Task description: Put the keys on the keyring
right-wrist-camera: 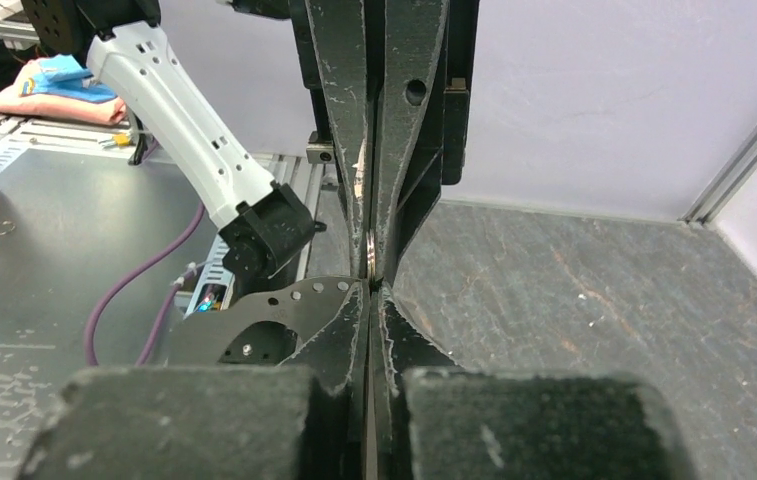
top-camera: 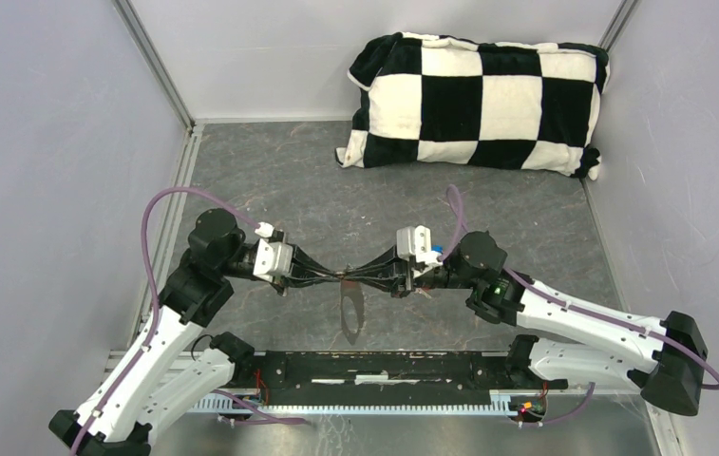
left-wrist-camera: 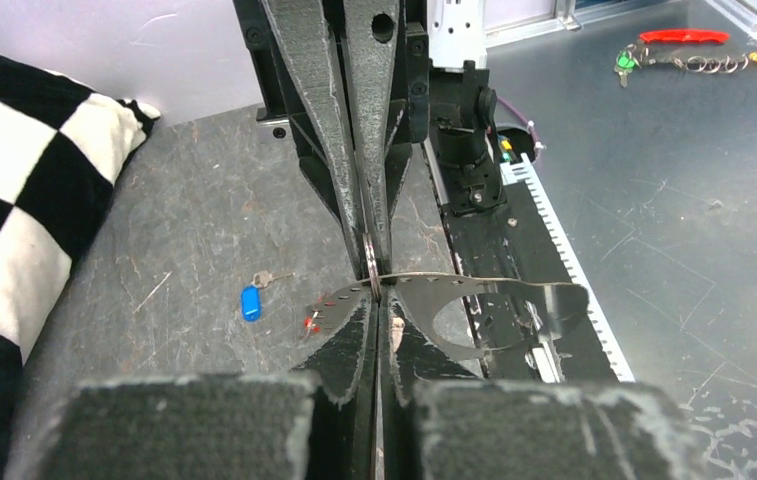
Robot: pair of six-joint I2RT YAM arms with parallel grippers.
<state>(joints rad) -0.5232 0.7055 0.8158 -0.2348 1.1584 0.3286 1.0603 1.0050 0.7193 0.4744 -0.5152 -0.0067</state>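
L pincer (top-camera: 334,276) & R pincer (top-camera: 360,275) both clamped shut, tip-to-tip, on keyring (top-camera: 350,312). Blue key (left-wrist-camera: 250,300) & red key (left-wrist-camera: 311,322) lie on counter (left-wrist-camera: 204,220).

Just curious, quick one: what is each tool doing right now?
Left tool: closed, pinching the keyring.
Right tool: closed, pinching the same keyring.

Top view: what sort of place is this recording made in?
Probably a lab robot cell, not a home or workshop: plain grey walls on metal framing box in a dark mat, and a left arm and right arm are bolted to a rail at the near edge.
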